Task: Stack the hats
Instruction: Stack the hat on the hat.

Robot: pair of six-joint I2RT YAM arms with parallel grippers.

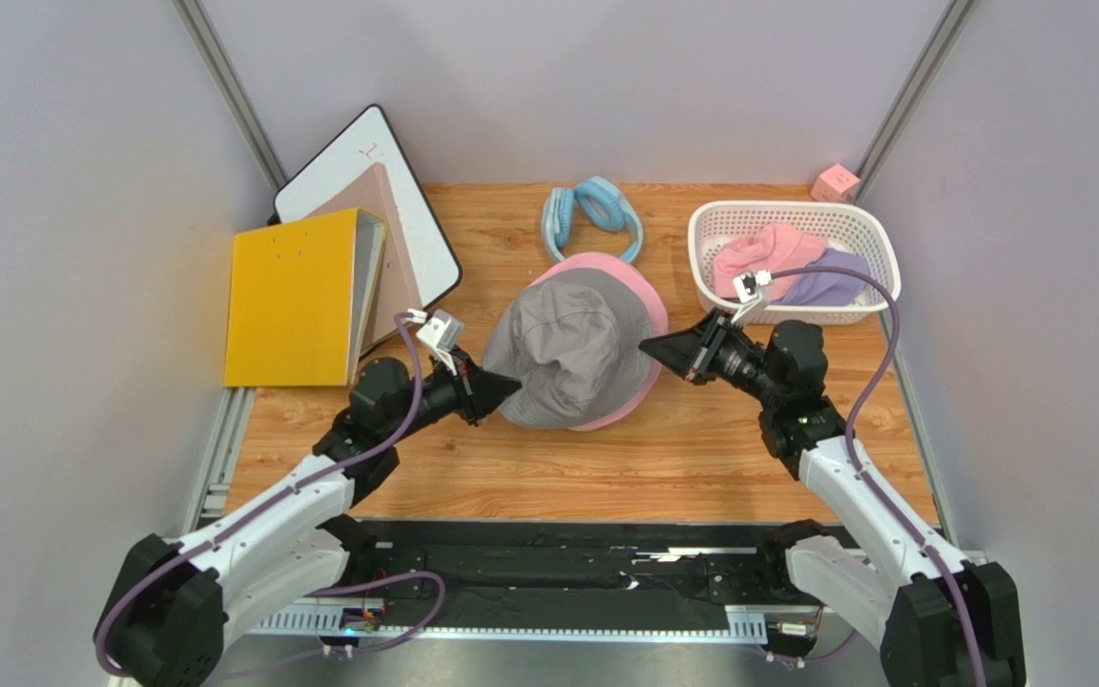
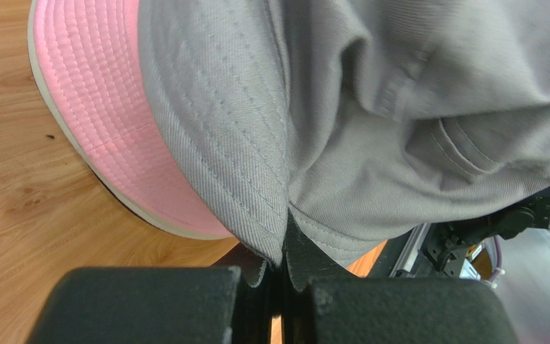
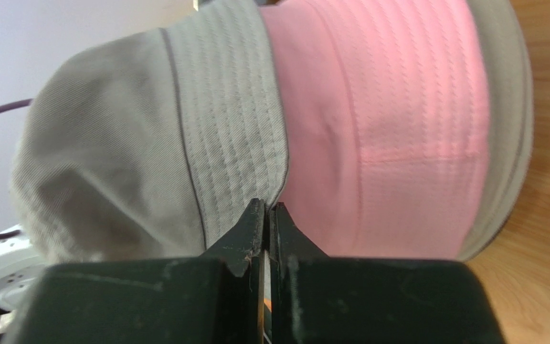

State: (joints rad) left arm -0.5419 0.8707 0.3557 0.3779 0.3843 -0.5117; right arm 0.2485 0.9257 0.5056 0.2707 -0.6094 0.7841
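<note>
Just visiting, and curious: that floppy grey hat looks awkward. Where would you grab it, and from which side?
Probably the brim, pinched at its thin stitched edge from left and right at once. The grey hat is held up above the pink hat, its crown baggy, while the brim juts out flat enough to pinch. The left gripper and right gripper are shut on it there.

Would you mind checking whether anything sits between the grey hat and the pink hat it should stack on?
Nothing visible does. The grey hat is held directly over the pink hat, its brim pinched at each side by the left gripper and right gripper. The headphones and basket sit off behind.
</note>
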